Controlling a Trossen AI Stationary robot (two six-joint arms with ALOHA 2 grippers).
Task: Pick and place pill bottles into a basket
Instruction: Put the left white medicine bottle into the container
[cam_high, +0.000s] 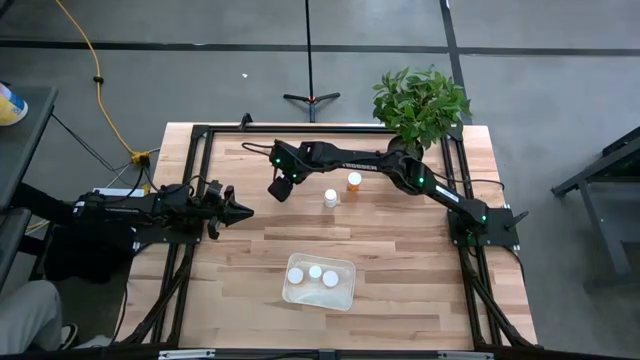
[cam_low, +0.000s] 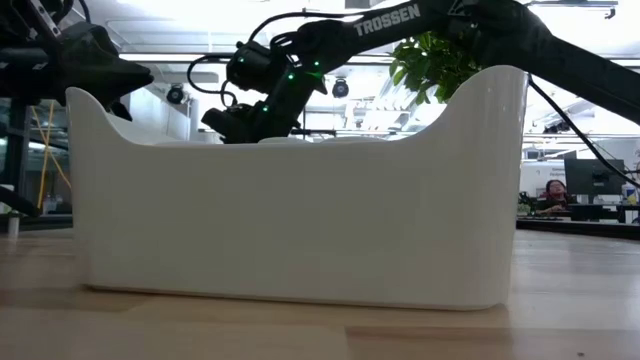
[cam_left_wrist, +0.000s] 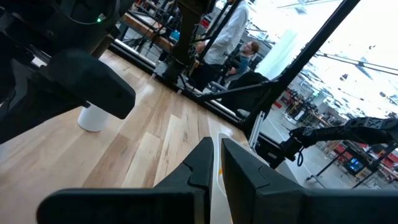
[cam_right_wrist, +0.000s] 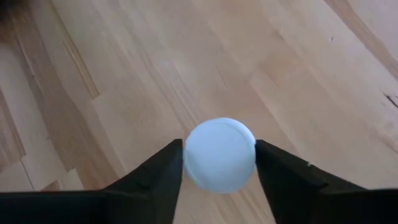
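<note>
My right gripper (cam_high: 280, 187) reaches to the table's far left of centre and is shut on a white-capped pill bottle (cam_right_wrist: 219, 154). Two more bottles stand on the table just to its right, one white-topped (cam_high: 330, 198) and one orange (cam_high: 354, 181). Three bottles, white caps up (cam_high: 314, 272), lie in the white basket (cam_high: 350, 292) near the table's front. In the low view the basket (cam_low: 300, 220) fills the foreground. My left gripper (cam_high: 243, 210) is shut and empty at the table's left, pointing toward the right gripper. My right gripper pinches the bottle's white cap (cam_right_wrist: 198, 163) between its two fingers, one on each side. The fingers come from above, pointing down. The bottle is upright. In the left wrist view its white lower part (cam_left_wrist: 93, 118) seems to stand on the table.
A black pot with a green plant (cam_high: 420, 105) stands at the table's far right corner. The right arm (cam_high: 400, 170) stretches across the far half of the table. Bare wood lies between the two loose bottles and the basket. People show in the room beyond (cam_left_wrist: 227, 37).
</note>
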